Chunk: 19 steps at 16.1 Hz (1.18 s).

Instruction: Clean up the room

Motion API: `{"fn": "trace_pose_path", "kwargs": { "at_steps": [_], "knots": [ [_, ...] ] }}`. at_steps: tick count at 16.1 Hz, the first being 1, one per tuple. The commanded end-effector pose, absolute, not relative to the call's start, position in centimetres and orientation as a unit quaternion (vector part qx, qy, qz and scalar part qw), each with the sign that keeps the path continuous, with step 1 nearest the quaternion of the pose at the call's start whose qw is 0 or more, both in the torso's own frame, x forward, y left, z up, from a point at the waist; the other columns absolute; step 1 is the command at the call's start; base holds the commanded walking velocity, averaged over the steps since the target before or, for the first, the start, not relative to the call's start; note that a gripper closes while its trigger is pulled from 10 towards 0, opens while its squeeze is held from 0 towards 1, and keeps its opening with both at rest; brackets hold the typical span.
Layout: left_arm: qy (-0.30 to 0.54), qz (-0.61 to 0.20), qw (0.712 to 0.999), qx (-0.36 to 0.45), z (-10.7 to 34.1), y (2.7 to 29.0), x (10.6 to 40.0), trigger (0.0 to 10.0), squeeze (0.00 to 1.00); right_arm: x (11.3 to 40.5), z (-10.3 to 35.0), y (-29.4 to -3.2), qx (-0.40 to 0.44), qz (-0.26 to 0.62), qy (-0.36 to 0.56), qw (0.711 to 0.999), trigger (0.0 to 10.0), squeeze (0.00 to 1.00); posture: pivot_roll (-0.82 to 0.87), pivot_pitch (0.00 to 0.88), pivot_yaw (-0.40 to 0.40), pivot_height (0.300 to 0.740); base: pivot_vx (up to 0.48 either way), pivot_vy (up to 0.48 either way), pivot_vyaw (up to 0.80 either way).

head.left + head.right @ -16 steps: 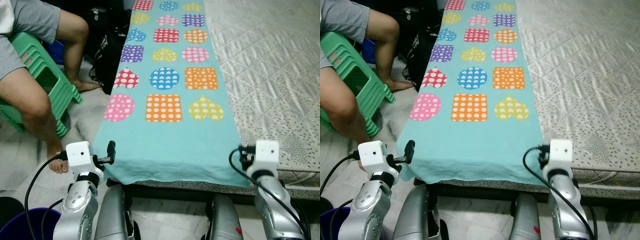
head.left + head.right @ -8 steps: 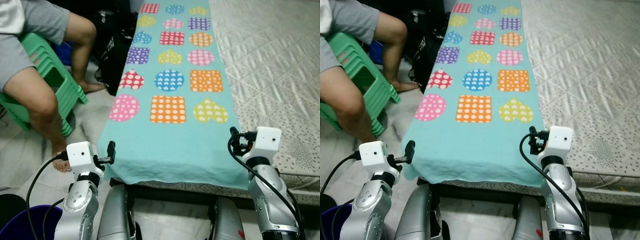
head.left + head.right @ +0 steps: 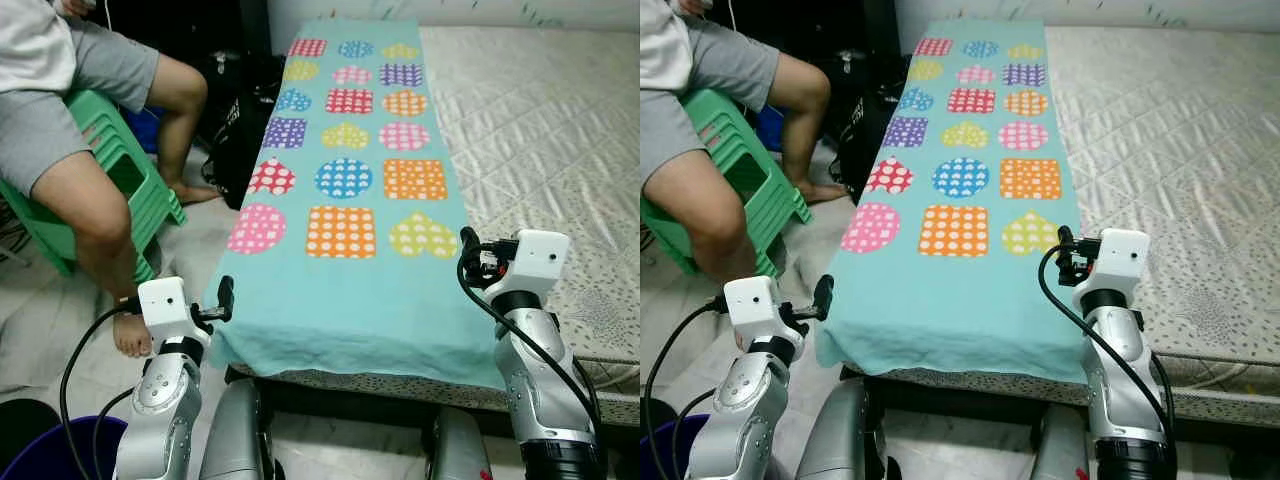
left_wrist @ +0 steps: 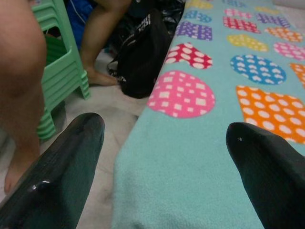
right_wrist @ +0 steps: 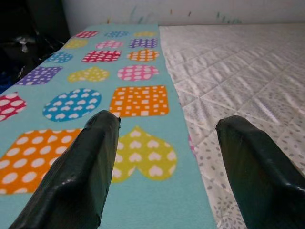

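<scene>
A teal blanket [image 3: 345, 200] with dotted hearts, circles and squares lies flat along the left strip of the mattress [image 3: 540, 130], running from the top centre of the head views down to the lower centre, its near hem draped over the bed's foot. The left gripper [image 3: 224, 300] hangs at the blanket's lower-left corner and the right gripper [image 3: 468, 258] at its lower-right edge, each with its jaws spread wide and holding nothing; in the wrist views the fingers [image 4: 62, 167] straddle the cloth without touching it. As I judge it, the step in hand is handling this blanket, but the scene fits two stages alike: grippers poised to take the corners for folding, or just let go after spreading it smooth. Taking it would call for both grippers to pinch the hem level and together, since soft cloth sags and slips. At the left of the frame a person [image 3: 70, 130] sits on a green stool [image 3: 125, 175], with a foot [image 3: 130, 335] near the left arm; a black bag [image 3: 240, 130] leans against the bed side, and a purple bin [image 3: 60, 455] sits at lower left
</scene>
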<state>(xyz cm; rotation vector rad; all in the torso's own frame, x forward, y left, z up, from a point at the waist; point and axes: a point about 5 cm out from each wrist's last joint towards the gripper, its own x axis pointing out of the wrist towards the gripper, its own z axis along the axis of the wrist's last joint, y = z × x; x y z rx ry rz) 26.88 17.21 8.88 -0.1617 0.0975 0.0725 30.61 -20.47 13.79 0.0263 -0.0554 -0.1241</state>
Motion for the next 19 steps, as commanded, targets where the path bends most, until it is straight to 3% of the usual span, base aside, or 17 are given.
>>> {"fn": "trace_pose_path", "kwargs": {
  "at_steps": [1,13,19],
  "knots": [
    [0.052,0.039,0.995,-0.076,8.60,17.57,26.80,10.0,0.00,30.64,13.65,-20.85,0.013,-0.069,-0.025,0.997,10.0,0.00,-0.05,0.035,0.062,0.594,0.000,0.000,0.00],
    [0.048,0.033,0.995,-0.076,8.59,17.39,27.13,10.0,0.00,30.77,13.44,-20.82,0.013,-0.071,-0.025,0.997,10.0,0.00,-0.05,0.022,0.065,0.724,0.000,0.000,0.00],
    [0.045,0.033,0.995,-0.077,8.62,17.28,27.22,10.0,0.00,30.96,13.62,-21.23,0.005,-0.075,-0.028,0.997,10.0,0.00,-0.06,0.011,0.063,0.740,0.000,0.000,0.00]
  ]
}}
